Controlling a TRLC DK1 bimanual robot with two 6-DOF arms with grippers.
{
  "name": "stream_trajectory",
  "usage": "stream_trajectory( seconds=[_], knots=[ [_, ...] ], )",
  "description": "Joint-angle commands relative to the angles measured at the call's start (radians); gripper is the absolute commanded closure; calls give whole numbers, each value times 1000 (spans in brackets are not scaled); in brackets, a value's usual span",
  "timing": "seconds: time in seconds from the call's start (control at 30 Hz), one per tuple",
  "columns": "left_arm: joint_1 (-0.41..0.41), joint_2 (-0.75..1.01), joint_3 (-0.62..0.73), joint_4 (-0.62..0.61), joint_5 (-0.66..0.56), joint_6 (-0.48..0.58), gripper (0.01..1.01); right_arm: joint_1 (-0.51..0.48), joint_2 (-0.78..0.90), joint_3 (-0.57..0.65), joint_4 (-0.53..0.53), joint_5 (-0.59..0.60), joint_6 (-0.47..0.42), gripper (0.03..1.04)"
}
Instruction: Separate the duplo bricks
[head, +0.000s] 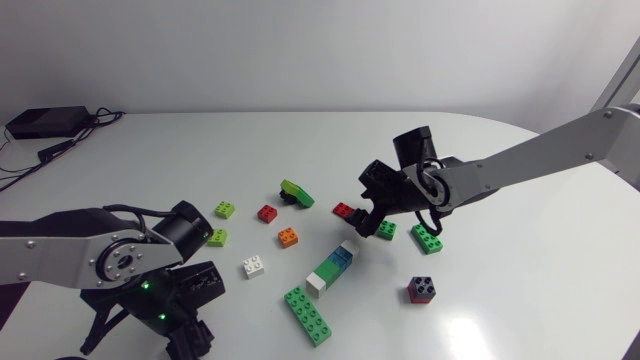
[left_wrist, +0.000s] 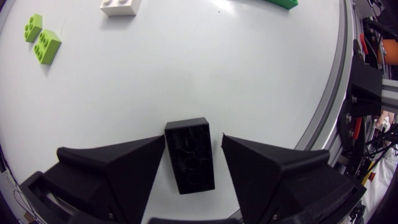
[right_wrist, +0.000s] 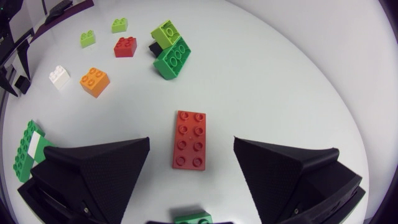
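Red two-by-four brick (right_wrist: 189, 140) lies between the spread, empty fingers (right_wrist: 106, 168) of the right gripper (right_wrist: 191, 142), its long axis running straight ahead, so they face its long sides.

Your left arm (head: 60, 255) comes in low from the left edge, folded back on itself, with green lights showing at the wrist. Your left gripper (left_wrist: 193, 140) points downward, its fingers (left_wrist: 112, 168) set apart and not clamped. Your right arm (head: 540, 150) stretches in long from the right edge and reaches to the middle. Your right gripper (right_wrist: 191, 143) tilts downward at its end, its fingers (right_wrist: 286, 168) spread wide.
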Motion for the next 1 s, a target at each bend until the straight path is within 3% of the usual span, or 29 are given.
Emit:
stream_trajectory(
  seconds=[0.0,0.3,0.47,0.7,0.97],
  knots=[
    [-2,32,17,21,-12,-32,723,-6,-31,-32,-10,5,-21,93],
    [18,-8,8,88,-61,-35,761,-6,-140,-79,-25,-9,-10,95],
    [24,-152,34,116,-43,-29,769,-6,-252,-124,-64,-87,13,93],
    [110,-264,105,180,250,-17,769,-8,-380,-164,-150,-273,33,93],
    [271,-339,102,343,758,-78,764,17,-412,-156,-271,-495,25,93]
  ],
)
